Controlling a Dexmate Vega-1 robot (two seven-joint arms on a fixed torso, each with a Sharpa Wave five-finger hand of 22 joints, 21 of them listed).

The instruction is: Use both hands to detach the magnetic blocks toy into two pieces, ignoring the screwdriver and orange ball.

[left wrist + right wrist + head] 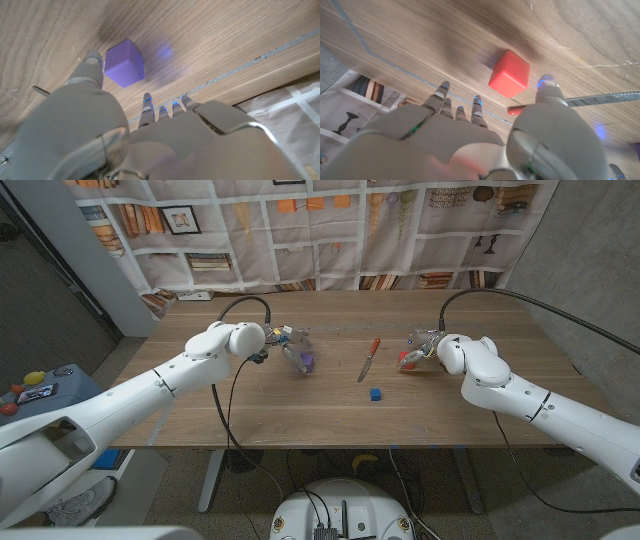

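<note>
Three blocks lie apart on the counter (300,415): purple block (306,361) by the left robot hand (283,341), red block (408,361) by the right robot hand (423,344), blue block (375,393) between, near one knife (368,360). Both robot hands are spread, holding nothing. Bare counter runs to the near edge.

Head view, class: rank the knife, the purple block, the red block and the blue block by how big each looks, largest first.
1. knife, the longest by far.
2. purple block and red block: they look alike, and each is partly hidden by a hand, so I won't rank them.
3. blue block, slightly smaller-looking.
</note>
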